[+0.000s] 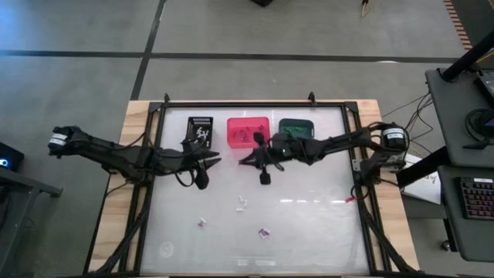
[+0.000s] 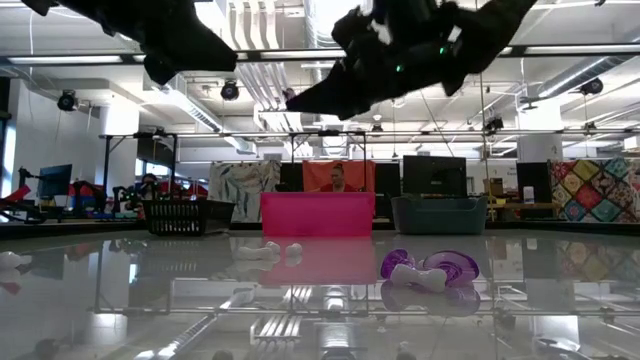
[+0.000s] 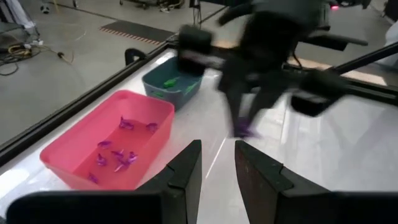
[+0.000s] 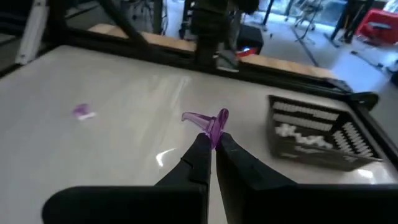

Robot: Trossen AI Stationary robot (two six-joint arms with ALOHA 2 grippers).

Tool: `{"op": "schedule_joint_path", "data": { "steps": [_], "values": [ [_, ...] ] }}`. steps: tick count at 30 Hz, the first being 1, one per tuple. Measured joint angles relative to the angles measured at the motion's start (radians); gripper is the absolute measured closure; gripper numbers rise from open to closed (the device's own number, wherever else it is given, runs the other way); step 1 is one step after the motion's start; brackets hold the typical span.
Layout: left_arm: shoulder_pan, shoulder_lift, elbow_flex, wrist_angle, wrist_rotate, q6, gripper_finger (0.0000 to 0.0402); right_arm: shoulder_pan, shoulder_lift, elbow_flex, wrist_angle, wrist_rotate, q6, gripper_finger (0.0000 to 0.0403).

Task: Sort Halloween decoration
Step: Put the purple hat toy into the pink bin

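A purple trinket [image 4: 210, 122] was pinched between the tips of the right gripper [image 4: 213, 142], its curved end sticking out past the fingertips. That gripper [image 1: 252, 160] hung above the tabletop [image 1: 309, 224] just in front of the pink bin [image 1: 248, 131], near the far edge. The pink bin [image 3: 106, 149] already held several purple trinkets [image 3: 118, 155], and the teal bin [image 3: 171, 86] beside it held green pieces [image 3: 169, 81]. The black bin [image 1: 200, 130] stood on the pink bin's other side, with white pieces inside.

More decorations lay loose on the tabletop toward the near edge: a few white ones [image 1: 241, 205] around the middle, and two purple ones [image 1: 202, 222] [image 1: 264, 233] closer to the near edge. In the low view a purple-and-white trinket [image 2: 430, 268] lay on the glossy surface in front of the teal bin [image 2: 438, 214], and a few white pieces [image 2: 268, 251] lay before the pink bin [image 2: 316, 213].

The left gripper [image 1: 217, 160] hovered in front of the black bin, its jaws slightly spread with nothing between them, pointing toward the right gripper.
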Motion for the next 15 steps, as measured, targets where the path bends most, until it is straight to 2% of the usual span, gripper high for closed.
{"op": "schedule_joint_path", "data": {
  "steps": [8,12,15],
  "values": [
    [-0.059,-0.012,0.0,0.017,-0.075,0.0,0.0322,-0.16,0.088,0.041,0.1,-0.017,-0.003,0.0392],
    [-0.065,-0.012,0.0,0.016,-0.094,0.0,0.0322,-0.227,0.137,0.093,0.073,0.096,0.114,0.0392],
    [-0.064,-0.012,0.0,0.013,-0.101,0.0,0.0322,-0.263,0.171,0.14,-0.016,0.171,0.201,0.0392]
  ]
}}
